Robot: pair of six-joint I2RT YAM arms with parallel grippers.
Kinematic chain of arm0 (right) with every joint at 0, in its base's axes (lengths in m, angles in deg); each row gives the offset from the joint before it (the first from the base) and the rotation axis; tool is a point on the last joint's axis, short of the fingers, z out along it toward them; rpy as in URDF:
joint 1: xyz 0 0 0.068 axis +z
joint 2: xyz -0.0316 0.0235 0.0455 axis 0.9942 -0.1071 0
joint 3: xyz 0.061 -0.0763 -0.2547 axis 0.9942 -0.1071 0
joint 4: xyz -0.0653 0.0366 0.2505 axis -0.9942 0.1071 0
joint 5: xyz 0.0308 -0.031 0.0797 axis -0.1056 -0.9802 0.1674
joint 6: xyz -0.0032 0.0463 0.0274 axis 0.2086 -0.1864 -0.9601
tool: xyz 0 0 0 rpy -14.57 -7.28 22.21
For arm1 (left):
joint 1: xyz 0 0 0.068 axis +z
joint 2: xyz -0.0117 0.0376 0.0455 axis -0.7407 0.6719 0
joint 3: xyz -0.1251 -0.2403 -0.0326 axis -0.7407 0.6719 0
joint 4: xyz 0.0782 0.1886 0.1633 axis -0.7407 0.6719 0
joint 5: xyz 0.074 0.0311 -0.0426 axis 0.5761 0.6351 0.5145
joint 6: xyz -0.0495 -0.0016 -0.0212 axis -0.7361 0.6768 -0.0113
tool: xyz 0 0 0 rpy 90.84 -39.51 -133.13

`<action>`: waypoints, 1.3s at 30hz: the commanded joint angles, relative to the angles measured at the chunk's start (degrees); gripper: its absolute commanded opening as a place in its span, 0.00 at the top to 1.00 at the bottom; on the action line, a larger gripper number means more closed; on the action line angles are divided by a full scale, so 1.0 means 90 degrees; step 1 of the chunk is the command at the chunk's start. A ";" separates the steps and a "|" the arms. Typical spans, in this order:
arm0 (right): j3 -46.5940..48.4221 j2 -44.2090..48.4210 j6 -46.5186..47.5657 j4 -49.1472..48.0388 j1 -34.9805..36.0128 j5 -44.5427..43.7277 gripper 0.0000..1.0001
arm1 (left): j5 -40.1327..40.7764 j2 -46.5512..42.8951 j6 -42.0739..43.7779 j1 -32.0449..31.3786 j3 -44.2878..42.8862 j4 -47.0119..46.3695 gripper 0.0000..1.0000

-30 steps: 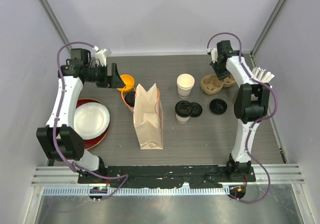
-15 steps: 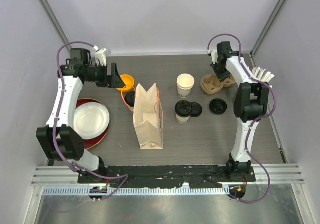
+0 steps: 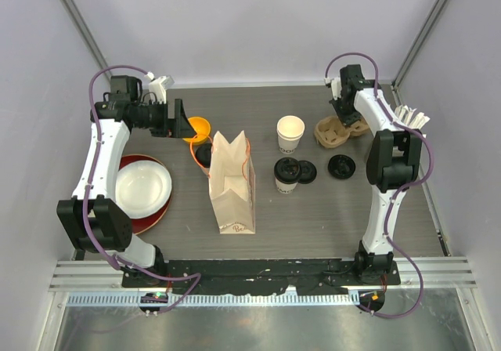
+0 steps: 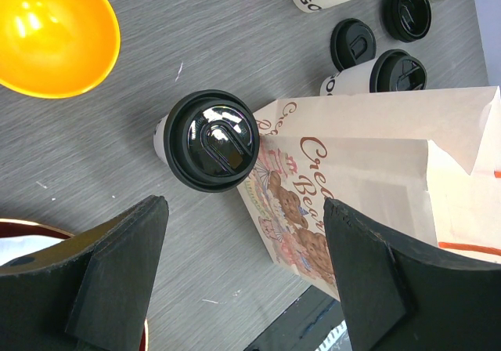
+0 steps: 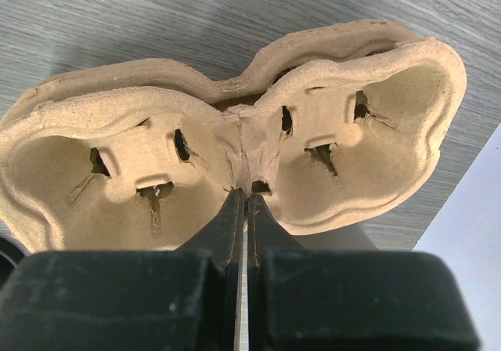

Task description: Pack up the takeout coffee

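Note:
One takeout coffee cup, white with a black lid, stands by the brown paper bag; it also shows in the left wrist view. A second lidded cup stands right of the bag and shows in the left wrist view. My left gripper is open and empty, above and behind the first cup. My right gripper is shut on the middle ridge of a cardboard cup carrier, with the fingers closed on it in the right wrist view, where the carrier fills the frame.
An orange bowl sits next to the left gripper. An unlidded white cup and two loose black lids lie right of the bag. A red plate with a white dish on it sits at the left.
The right wrist has shifted very slightly at the carrier. Nothing else has moved.

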 commanded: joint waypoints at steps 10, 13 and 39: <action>0.0110 0.1209 0.0048 -0.0197 0.0013 0.0155 0.99 | -0.0199 -0.0121 0.0124 0.0044 -0.0246 0.0031 0.15; 0.0110 0.1316 0.0058 -0.0197 0.0013 0.0281 0.99 | -0.0199 -0.0150 0.0124 0.0044 -0.0246 0.0041 0.15; -0.0056 0.0281 0.0146 -0.0149 0.0013 0.0077 0.81 | -0.0218 -0.0160 0.0135 0.0044 -0.0275 0.0090 0.15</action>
